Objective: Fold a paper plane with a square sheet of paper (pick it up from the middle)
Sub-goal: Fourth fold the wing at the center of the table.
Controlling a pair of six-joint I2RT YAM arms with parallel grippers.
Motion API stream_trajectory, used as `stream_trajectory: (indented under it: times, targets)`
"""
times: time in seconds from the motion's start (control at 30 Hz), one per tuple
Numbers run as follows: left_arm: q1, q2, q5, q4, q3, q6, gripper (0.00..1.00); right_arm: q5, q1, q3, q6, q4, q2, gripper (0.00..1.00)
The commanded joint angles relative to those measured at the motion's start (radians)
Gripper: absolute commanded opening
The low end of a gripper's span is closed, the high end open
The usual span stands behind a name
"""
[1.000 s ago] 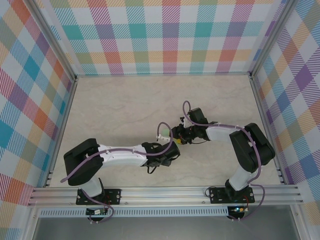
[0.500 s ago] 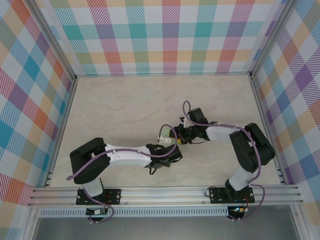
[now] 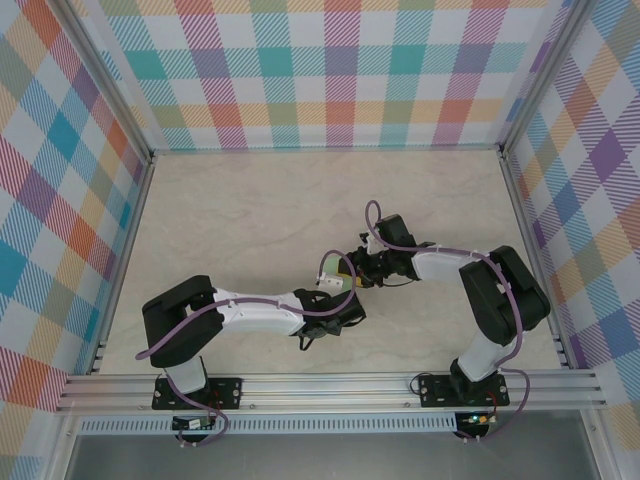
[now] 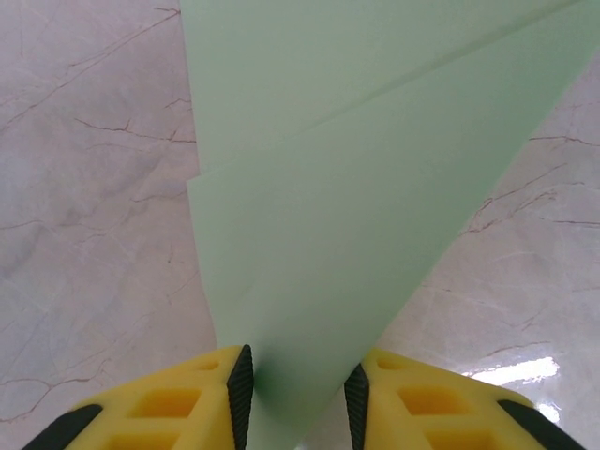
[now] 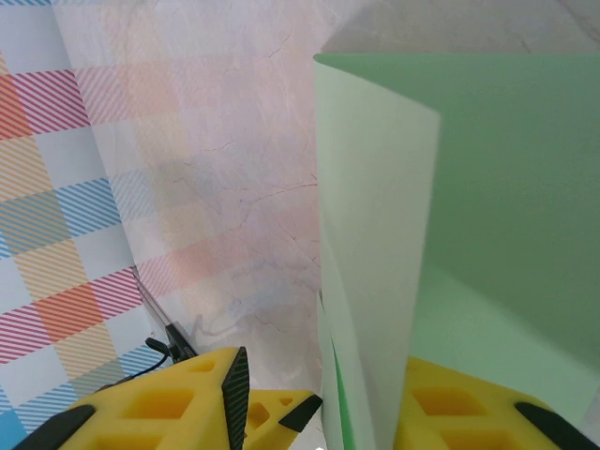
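The paper plane (image 3: 334, 267) is the pale green sheet folded into a tapering wedge, standing between both grippers at mid-table. In the left wrist view the paper plane (image 4: 356, 187) narrows down into my left gripper (image 4: 297, 389). The black pads (image 4: 241, 384) stand close on either side of its narrow end, with a sliver of table showing by the right pad. My left gripper (image 3: 345, 292) reaches in from the near side. My right gripper (image 5: 323, 375) is open. The paper plane (image 5: 375, 244) stands edge-on against its right finger, and its left pad (image 5: 234, 394) is well clear.
A yellow fingertip of the left gripper (image 5: 300, 410) pokes in beside the paper in the right wrist view. Plaid walls and an aluminium frame (image 3: 330, 392) enclose the marble table (image 3: 250, 200). The right arm (image 3: 490, 290) bends in from the right.
My left arm has shifted slightly right toward the paper and its jaws have narrowed around the paper's narrow end. The right gripper and the paper stay put.
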State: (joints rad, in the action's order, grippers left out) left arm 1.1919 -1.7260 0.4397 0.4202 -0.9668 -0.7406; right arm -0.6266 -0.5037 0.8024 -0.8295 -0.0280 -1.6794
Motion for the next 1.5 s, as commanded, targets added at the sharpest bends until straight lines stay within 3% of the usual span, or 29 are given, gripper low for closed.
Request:
stream_trajectory:
  times: [0.0, 0.17, 0.5, 0.67, 0.97, 1.33, 1.47]
  targets:
    - [0.016, -0.011, 0.027, 0.026, -0.022, -0.004, 0.29, -0.021, 0.005, 0.015, -0.004, 0.01, -0.006, 0.37]
    - [0.016, -0.01, 0.031, 0.026, -0.021, -0.006, 0.2, -0.019, 0.005, 0.013, -0.003, 0.008, -0.005, 0.37]
    - [0.017, -0.005, 0.014, 0.015, -0.016, 0.004, 0.15, -0.017, 0.005, 0.005, -0.002, 0.013, 0.006, 0.38]
    - [0.01, 0.001, -0.017, -0.012, -0.014, 0.039, 0.05, 0.01, 0.007, 0.011, 0.017, 0.058, 0.055, 0.4]
    - [-0.067, 0.104, -0.214, -0.211, 0.092, 0.109, 0.0, 0.173, 0.025, -0.033, 0.066, 0.21, 0.28, 0.47]
    - [-0.225, 0.21, -0.537, -0.507, 0.297, 0.109, 0.0, 0.171, -0.019, -0.199, 0.029, 0.029, 0.411, 0.49]
    - [-0.266, 0.197, -0.619, -0.572, 0.33, 0.103, 0.01, 0.207, -0.039, -0.189, 0.043, 0.087, 0.415, 0.43]
